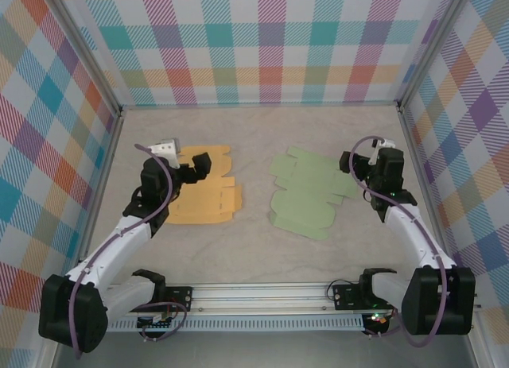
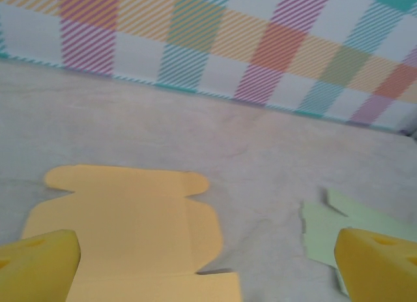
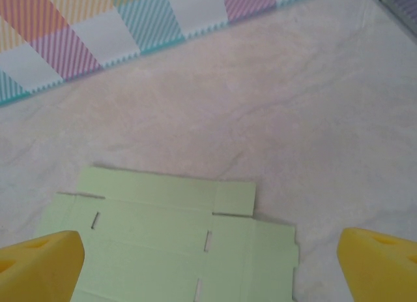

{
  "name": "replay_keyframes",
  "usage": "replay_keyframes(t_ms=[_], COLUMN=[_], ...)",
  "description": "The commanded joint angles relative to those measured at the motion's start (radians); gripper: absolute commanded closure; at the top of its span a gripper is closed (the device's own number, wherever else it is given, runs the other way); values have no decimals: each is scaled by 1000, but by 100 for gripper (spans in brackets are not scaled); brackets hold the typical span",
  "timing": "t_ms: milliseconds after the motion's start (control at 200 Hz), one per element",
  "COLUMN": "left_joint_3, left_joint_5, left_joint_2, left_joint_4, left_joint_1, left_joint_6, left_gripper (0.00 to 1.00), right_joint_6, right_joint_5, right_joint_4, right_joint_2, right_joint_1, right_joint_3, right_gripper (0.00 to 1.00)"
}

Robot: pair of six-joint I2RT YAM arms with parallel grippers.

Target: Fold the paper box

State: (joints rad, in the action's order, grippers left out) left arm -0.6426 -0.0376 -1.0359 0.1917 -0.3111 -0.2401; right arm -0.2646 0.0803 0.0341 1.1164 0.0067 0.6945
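The green box sheet (image 1: pixel 308 195) lies flat and unfolded on the table (image 1: pixel 254 133), and everything else is placed from it. To its left, with a strip of bare table between them, lies the orange box sheet (image 1: pixel 205 196), also flat and unfolded. The right gripper (image 1: pixel 354 176) hangs at the green sheet's right edge, its jaws spread wide with nothing between them. In the right wrist view its two yellow fingers (image 3: pixel 39 263) stand far apart at the bottom corners, and the green sheet (image 3: pixel 176 237), with its cut slits and flaps, lies flat below them, more toward the left finger. The left gripper (image 1: pixel 199 165) is well left of the green sheet, above the far part of the orange sheet, equally wide and holding nothing. In the left wrist view its yellow fingers (image 2: pixel 36 266) frame the orange sheet (image 2: pixel 130 230), and a corner of the green sheet (image 2: pixel 326 233) shows beside the right finger.
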Motion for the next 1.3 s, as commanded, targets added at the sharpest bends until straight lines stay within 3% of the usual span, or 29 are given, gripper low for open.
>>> replay_keyframes(t_ms=[0, 70, 175, 350, 665, 1005, 1295], left_joint_3=[-62, -85, -112, -149, -201, -205, -194], left_joint_5=[-34, -69, -26, -64, -195, -212, -231], left_joint_2=[-8, -32, -68, -109, -125, -137, -139], left_joint_4=[-44, -51, -42, -81, -176, -171, -153], left_joint_1=[-95, -144, -161, -163, -161, -161, -161], left_joint_6=[-51, -59, -80, -91, -68, -50, -48], left_gripper=[0, 0, 0, 0, 4, 5, 4], right_joint_6=[-62, -64, -62, -58, -61, -56, -58], right_joint_5=[55, 33, -47, -146, -248, -344, -514], right_joint_4=[185, 250, 298, 369, 472, 504, 480], right_joint_2=[64, 134, 241, 416, 701, 853, 910], right_joint_1=[-4, -7, -9, -34, -103, -129, -130], right_joint_3=[84, 143, 229, 379, 593, 677, 703], right_gripper=[0, 0, 0, 13, 23, 26, 34])
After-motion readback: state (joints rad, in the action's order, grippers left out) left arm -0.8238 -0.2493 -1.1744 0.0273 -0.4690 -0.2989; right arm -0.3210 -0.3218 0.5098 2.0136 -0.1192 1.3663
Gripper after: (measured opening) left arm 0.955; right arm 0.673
